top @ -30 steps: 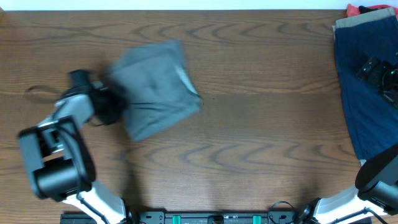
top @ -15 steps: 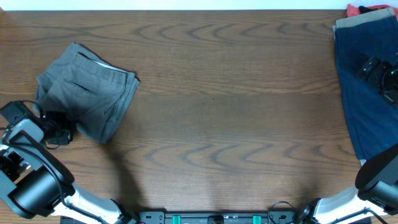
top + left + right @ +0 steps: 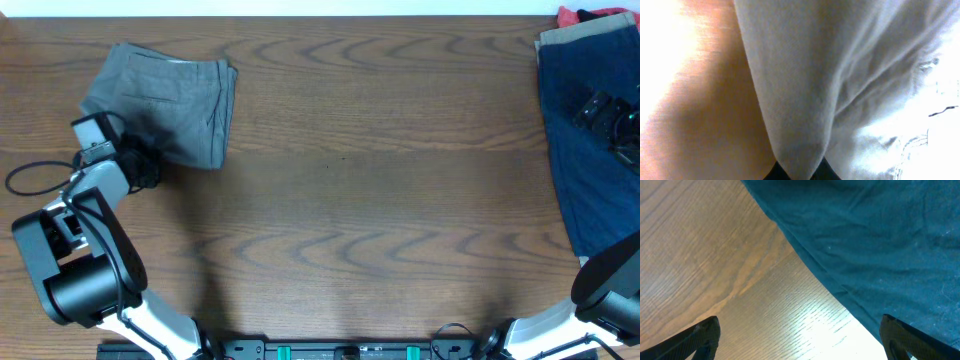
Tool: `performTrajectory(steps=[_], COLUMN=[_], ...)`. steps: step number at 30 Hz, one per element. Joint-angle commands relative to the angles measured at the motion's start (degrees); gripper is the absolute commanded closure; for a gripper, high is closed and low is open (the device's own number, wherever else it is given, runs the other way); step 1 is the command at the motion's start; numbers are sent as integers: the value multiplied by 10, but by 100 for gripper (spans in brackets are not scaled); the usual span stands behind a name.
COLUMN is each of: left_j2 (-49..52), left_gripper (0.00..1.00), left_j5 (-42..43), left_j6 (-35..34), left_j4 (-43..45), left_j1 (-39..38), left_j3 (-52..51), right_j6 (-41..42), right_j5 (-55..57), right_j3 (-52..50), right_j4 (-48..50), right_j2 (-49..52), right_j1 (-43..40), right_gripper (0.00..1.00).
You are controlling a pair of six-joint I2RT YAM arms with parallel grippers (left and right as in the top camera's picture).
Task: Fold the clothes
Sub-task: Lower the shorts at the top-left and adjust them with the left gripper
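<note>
matt grey cloth shorts (image 3: 165, 102), wood-grain table (image 3: 380, 200)

Robot lab: wood table (image 3: 400, 200), 2 arms (image 3: 92, 195).

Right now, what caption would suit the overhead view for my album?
Left gripper pinches the folded grey-olive shorts on the wooden table, far left; navy shorts lie at the right edge.

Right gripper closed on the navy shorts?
No, the right gripper is open, fingers wide apart, with the navy shorts lying beyond them.
</note>
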Motion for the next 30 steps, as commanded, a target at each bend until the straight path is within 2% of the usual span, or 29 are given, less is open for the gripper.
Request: performTrajectory(steps=[1, 12, 17, 24, 30], left_j2=[10, 10, 10, 10, 45], left_gripper=[94, 94, 94, 94, 94], left_j5=[-59, -50, -10, -14, -20], left_j6=[-28, -40, -32, -33, 13], left_j4=[8, -20, -22, 21, 168], left_j1=[-4, 115, 150, 102, 45], left_j3=[-3, -3, -3, -3, -3], right_j6=[7, 7, 7, 7, 7], right_j5=[0, 0, 0, 0, 0], right_j3=[3, 3, 3, 3, 3], right_j4=[0, 0, 0, 0, 0], right_j2=[-1, -1, -1, -1, -1], right_j1=[-1, -1, -1, -1, -1], right_gripper=[1, 1, 1, 1, 1])
